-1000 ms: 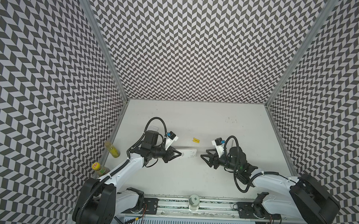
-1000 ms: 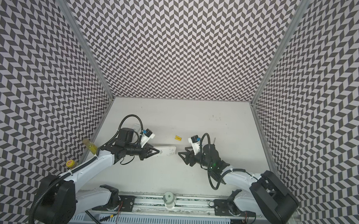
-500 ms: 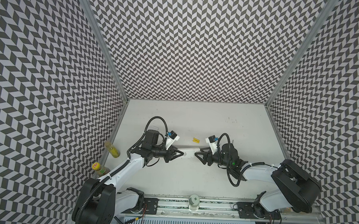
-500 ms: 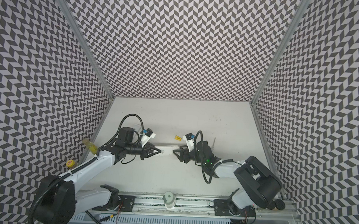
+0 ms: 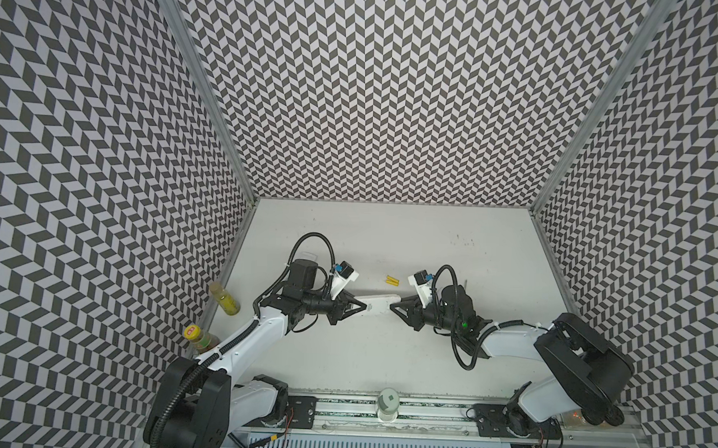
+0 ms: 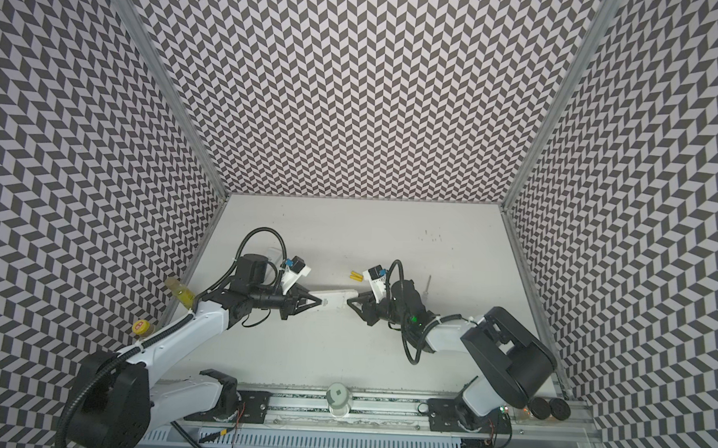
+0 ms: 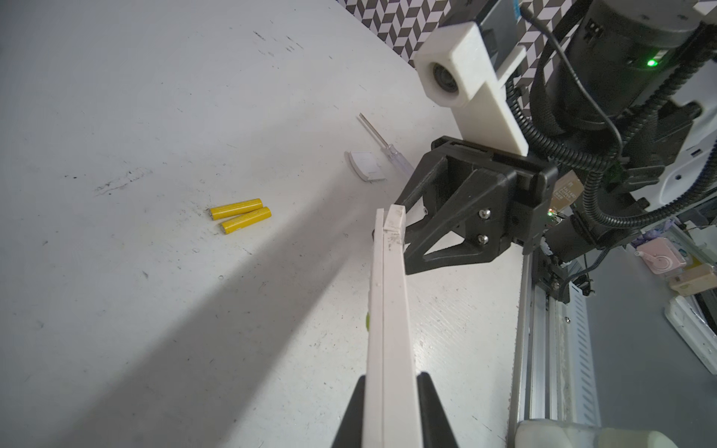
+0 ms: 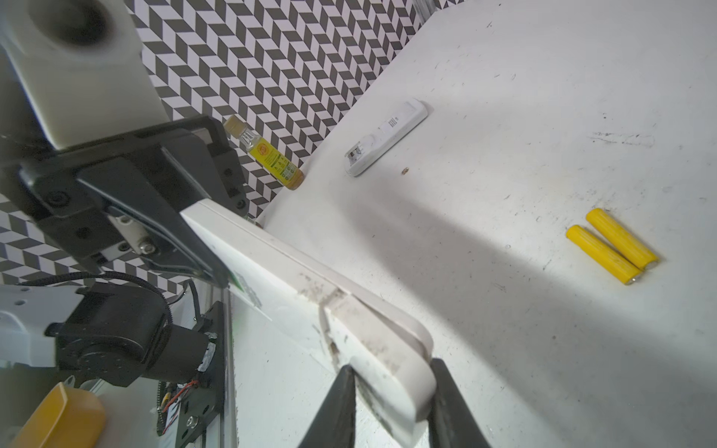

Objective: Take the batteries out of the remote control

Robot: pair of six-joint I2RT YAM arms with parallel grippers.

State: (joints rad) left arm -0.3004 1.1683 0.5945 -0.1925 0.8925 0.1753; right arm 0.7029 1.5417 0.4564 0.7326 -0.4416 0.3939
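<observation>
A white remote control (image 5: 378,307) (image 6: 334,298) hangs on edge above the table, gripped at both ends. My left gripper (image 5: 359,310) (image 7: 392,378) is shut on one end. My right gripper (image 5: 393,308) (image 8: 392,366) is shut on the other end, where a cover seam (image 8: 329,304) shows, with a finger pressed against each face. Two yellow batteries (image 5: 392,280) (image 6: 357,276) (image 7: 240,215) (image 8: 613,246) lie side by side on the table just behind the remote.
A second white remote (image 8: 388,134) with an open compartment lies near the left wall. A loose white cover (image 7: 366,166) and a thin screwdriver (image 7: 382,145) (image 6: 428,284) lie beside the right arm. Two small bottles (image 5: 224,304) (image 5: 200,336) stand against the left wall.
My right gripper moved left to the remote's free end and closed on it. The left gripper kept its hold and stayed in place.
</observation>
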